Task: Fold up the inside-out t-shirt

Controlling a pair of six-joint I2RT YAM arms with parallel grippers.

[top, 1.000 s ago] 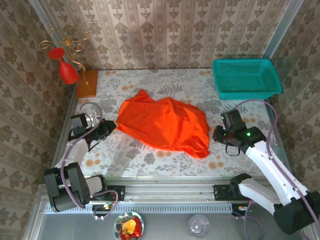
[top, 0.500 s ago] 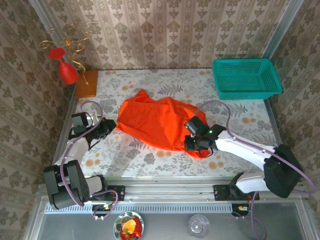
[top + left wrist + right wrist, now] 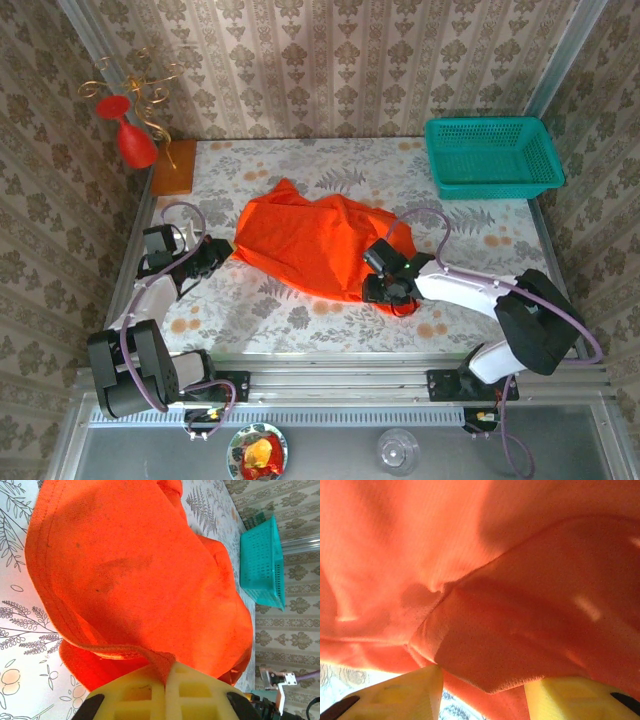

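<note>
The inside-out t-shirt (image 3: 315,245) lies crumpled in a bright orange heap in the middle of the flowered table. My left gripper (image 3: 215,255) is held raised at its left edge. In the left wrist view that gripper (image 3: 167,672) is shut on a hem of the t-shirt (image 3: 135,570), and the cloth stretches away from it. My right gripper (image 3: 385,287) is pushed against the shirt's near right corner. Its yellow fingers (image 3: 400,695) stand apart, and a fold of the t-shirt (image 3: 510,580) hangs between and above them, so this gripper (image 3: 482,700) is open.
A teal basket (image 3: 490,155) stands at the far right corner, also seen as the teal basket (image 3: 262,562) beyond the cloth. An orange-brown wooden block (image 3: 174,167) and a red ornament (image 3: 130,140) are at the far left. A metal rail (image 3: 330,385) runs along the near edge.
My right arm has swung left from the table's right side to the shirt's near right corner, and its fingers have spread wider. The left gripper keeps its hold and place.
</note>
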